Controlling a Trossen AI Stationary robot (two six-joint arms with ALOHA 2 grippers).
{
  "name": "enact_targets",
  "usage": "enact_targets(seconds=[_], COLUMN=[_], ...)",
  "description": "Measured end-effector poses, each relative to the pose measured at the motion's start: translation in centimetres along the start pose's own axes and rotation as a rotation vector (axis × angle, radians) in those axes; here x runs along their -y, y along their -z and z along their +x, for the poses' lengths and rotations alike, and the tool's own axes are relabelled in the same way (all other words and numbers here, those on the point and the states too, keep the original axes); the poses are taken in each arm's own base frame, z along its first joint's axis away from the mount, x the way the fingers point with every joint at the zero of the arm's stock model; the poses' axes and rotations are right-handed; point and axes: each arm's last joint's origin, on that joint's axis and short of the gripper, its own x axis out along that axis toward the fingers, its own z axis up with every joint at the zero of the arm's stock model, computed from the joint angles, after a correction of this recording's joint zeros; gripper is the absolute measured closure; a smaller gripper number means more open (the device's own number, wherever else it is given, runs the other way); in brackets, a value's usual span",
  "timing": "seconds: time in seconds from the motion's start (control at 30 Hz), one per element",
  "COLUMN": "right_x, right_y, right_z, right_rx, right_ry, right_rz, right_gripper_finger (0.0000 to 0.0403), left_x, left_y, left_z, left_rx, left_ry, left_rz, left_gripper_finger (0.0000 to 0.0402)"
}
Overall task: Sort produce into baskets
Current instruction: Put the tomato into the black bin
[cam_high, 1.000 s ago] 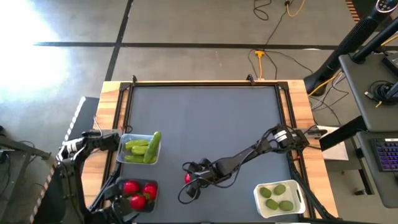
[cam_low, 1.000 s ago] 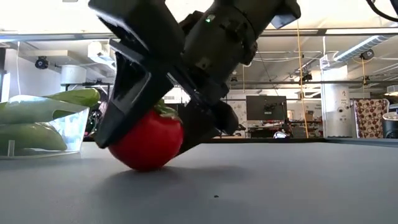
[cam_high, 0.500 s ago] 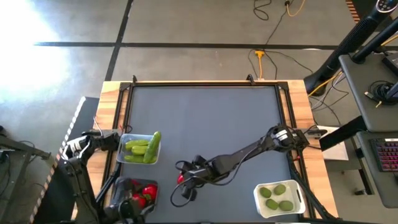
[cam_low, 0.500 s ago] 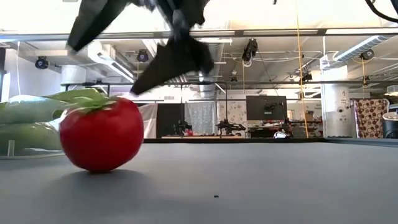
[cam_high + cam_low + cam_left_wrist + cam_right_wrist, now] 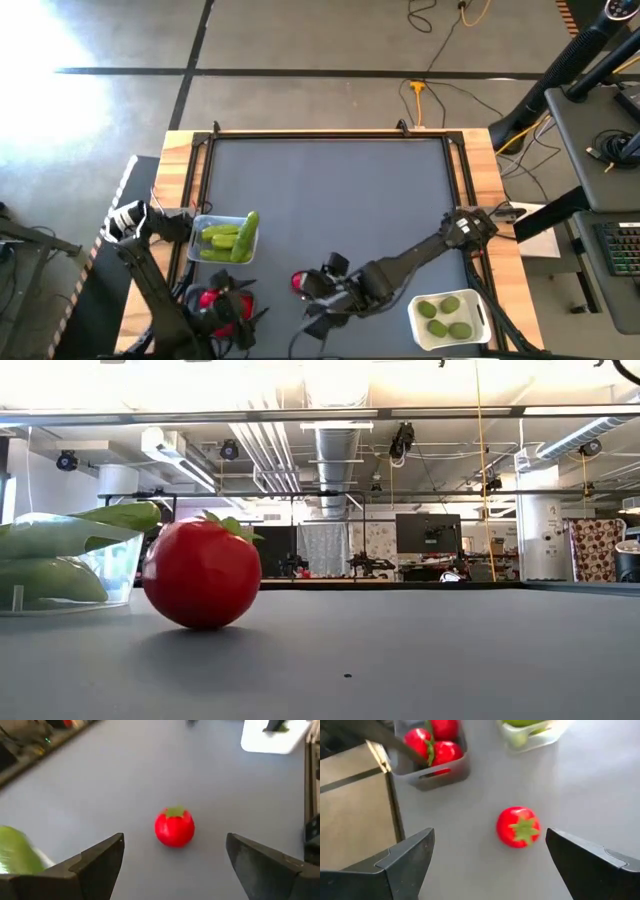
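We see a loose tomato [image 5: 299, 282] lying free on the dark surface [image 5: 330, 190], between the dark basket [image 5: 222, 302] and the white basket [image 5: 447, 320], and nothing touches it. In the low view the tomato [image 5: 202, 573] rests on the surface with its green top tilted up and to one side. Our right gripper [image 5: 322, 300] hovers above the tomato, released, its fingers [image 5: 405, 860] spread wide apart in the right wrist view with the tomato [image 5: 518, 827] ahead of them. Our left gripper [image 5: 235, 310] hovers over the dark basket, also released; the left wrist view shows its fingers [image 5: 97, 865] wide apart, looking toward the tomato [image 5: 174, 826]. The dark basket holds more tomatoes [image 5: 432, 742]. The clear basket [image 5: 222, 239] beside it holds cucumbers [image 5: 231, 238], one of them sticking out over the rim. The white basket holds four limes [image 5: 445, 315].
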Motion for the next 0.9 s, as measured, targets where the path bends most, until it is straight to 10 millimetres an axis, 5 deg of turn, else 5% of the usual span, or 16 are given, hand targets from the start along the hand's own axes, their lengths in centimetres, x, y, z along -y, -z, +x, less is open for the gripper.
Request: enact_targets(seconds=[0.33, 0.9], right_x=[0.4, 1.7], right_y=[-0.1, 0.0], right_z=[-1.4, -1.1], right_rx=[0.102, 0.024], right_ry=[0.171, 0.244], right_rz=[-0.065, -0.116], right_gripper_finger=[0.0028, 0.0028], left_x=[0.1, -1.7], left_y=[1.6, 0.9], left_z=[5.7, 12.4], left_rx=[-0.236, -0.145], left_ry=[0.178, 0.216], left_rz=[0.116, 0.112], left_gripper_finger=[0.0068, 0.0036])
